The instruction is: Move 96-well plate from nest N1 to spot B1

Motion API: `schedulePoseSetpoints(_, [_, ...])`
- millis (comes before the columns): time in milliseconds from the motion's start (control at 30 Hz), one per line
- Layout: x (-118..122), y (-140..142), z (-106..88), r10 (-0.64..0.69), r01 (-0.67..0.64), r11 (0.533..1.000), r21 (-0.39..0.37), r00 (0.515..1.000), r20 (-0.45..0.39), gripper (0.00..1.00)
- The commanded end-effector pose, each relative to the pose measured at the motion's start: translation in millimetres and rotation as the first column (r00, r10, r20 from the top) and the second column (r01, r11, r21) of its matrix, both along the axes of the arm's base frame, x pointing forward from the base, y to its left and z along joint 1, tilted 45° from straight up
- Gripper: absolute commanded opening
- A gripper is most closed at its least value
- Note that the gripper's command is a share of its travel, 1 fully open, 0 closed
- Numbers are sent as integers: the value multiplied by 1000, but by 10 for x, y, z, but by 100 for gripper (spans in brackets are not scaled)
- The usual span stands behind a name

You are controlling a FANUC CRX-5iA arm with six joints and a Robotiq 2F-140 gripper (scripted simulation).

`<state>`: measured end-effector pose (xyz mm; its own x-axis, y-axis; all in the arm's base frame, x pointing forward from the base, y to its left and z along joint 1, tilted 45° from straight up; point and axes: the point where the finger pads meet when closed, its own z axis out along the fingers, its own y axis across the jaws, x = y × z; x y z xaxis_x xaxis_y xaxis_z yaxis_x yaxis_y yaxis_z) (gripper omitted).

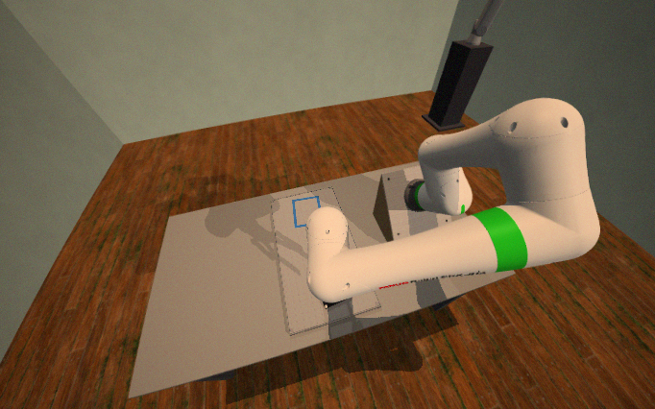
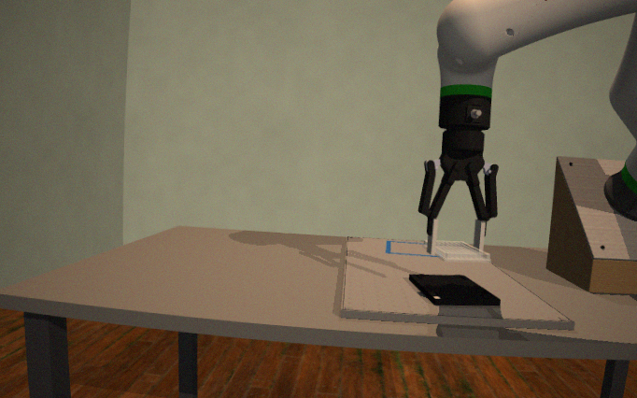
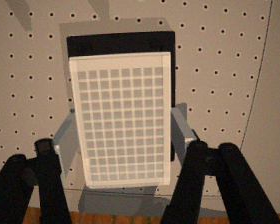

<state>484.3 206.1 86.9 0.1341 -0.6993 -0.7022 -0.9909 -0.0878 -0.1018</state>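
The tool (image 2: 456, 235) is clamped across the long sides of the 96-well plate (image 2: 461, 250), one finger (image 3: 183, 124) on each side, and holds it level in the air above the perforated deck (image 2: 385, 291) on the tabletop (image 2: 173, 277). The plate hangs right above the black plate nest (image 2: 454, 290), which lies bare on the deck, and not yet over the blue taped outline (image 2: 396, 248). In the wrist view the plate's far end overlaps the nest (image 3: 120, 44) below it.
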Motion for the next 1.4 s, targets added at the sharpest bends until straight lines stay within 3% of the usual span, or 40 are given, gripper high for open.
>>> schedulePoseSetpoints(0, [2, -19, 18, 0, 0, 1000, 0, 1000, 0, 0])
schedulePoseSetpoints(567, [2, -19, 18, 0, 0, 1000, 0, 1000, 0, 0])
schedulePoseSetpoints(867, [8, -179, -152, -162, 162, 987, -11, 973, -163, 0])
schedulePoseSetpoints(1367, [21, -475, -468, -162, 162, 987, -11, 973, -163, 0])
